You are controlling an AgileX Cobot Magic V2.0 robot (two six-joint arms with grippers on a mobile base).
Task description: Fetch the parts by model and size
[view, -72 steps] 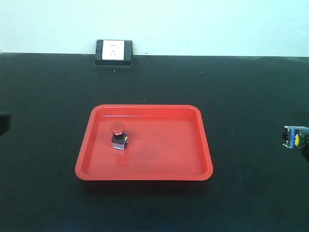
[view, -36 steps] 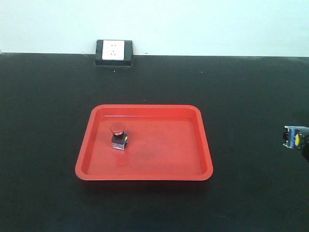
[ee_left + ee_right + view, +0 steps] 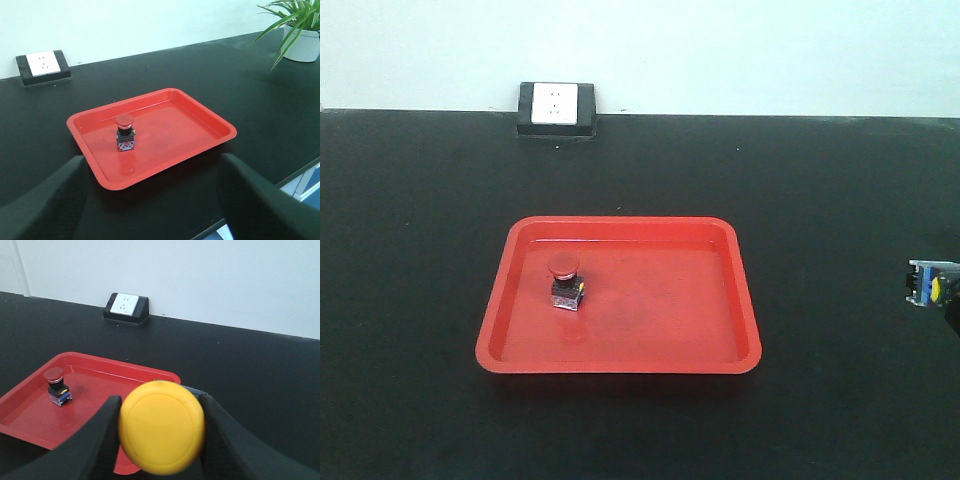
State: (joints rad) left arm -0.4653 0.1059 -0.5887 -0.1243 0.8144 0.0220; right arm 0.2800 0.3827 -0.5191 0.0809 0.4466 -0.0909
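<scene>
Yellow-capped switch (image 3: 162, 427): clamped between the two fingers of the right claw (image 3: 158, 401), cap facing the wrist camera. Its blue-labelled base barely shows behind the cap. In the front view it sits at the far right edge (image 3: 925, 285), above the counter (image 3: 840, 200).
Right claw: closed on the yellow-capped switch, a dark finger pressing each side of it. How deep the hold goes on the base is hidden by the cap.
Red-capped switch (image 3: 56, 385): ahead and to the left of the right claw, well apart from it. It stands upright, cap up, in the left part of the red tray (image 3: 110, 385).
Left claw (image 3: 150, 160): spread wide with nothing between its fingers. The tray and red-capped switch (image 3: 125, 132) lie ahead of it, the switch slightly left of its centre line.
Tray space: the floor nearest the right claw is bare (image 3: 660, 300), to the right of the red-capped switch (image 3: 564, 282).
Step in hand: as I judge it, one part is delivered and the second is gripped but not yet over the tray.
Next move: carry the yellow-capped switch leftward and forward over the tray rim. Then lower it onto the bare floor short of the red one, and only then open the fingers.
Care: bring the base level before letting go, as the top-heavy cap could tip it.
Beyond: a wall-socket block (image 3: 557, 107) lies far ahead of both claws at the counter's back edge.
</scene>
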